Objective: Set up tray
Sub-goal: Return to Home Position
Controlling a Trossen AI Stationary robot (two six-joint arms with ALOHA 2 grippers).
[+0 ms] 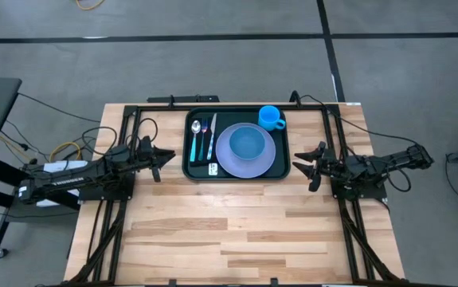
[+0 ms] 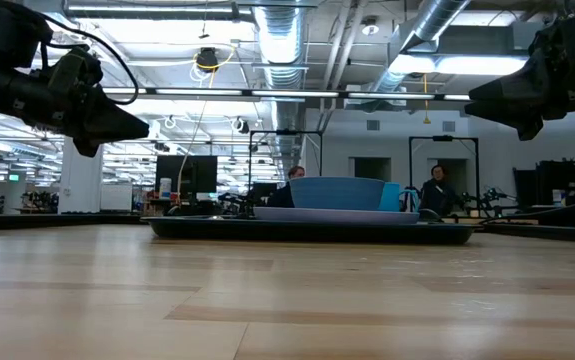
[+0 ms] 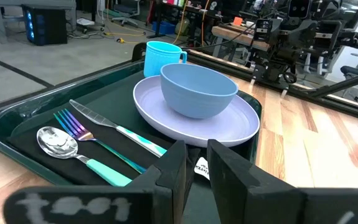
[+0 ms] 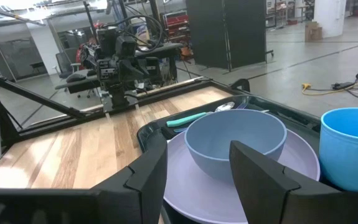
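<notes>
Two grippers flanked the tray at the table's far middle in the high view: left gripper and right gripper, both clear of it. The left wrist view showed fingers narrowly parted and empty. The right wrist view showed fingers widely parted and empty. Retreating home seemed the step in hand, needing only a clean withdrawal.

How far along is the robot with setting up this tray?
It looks finished. The tray holds the lavender plate with the blue bowl on it, the blue cup, and spoon, fork and knife on the black napkin. Nothing is in hand: the left end effector and right end effector hover open and empty beside the tray. Only returning to rest seems left.
</notes>
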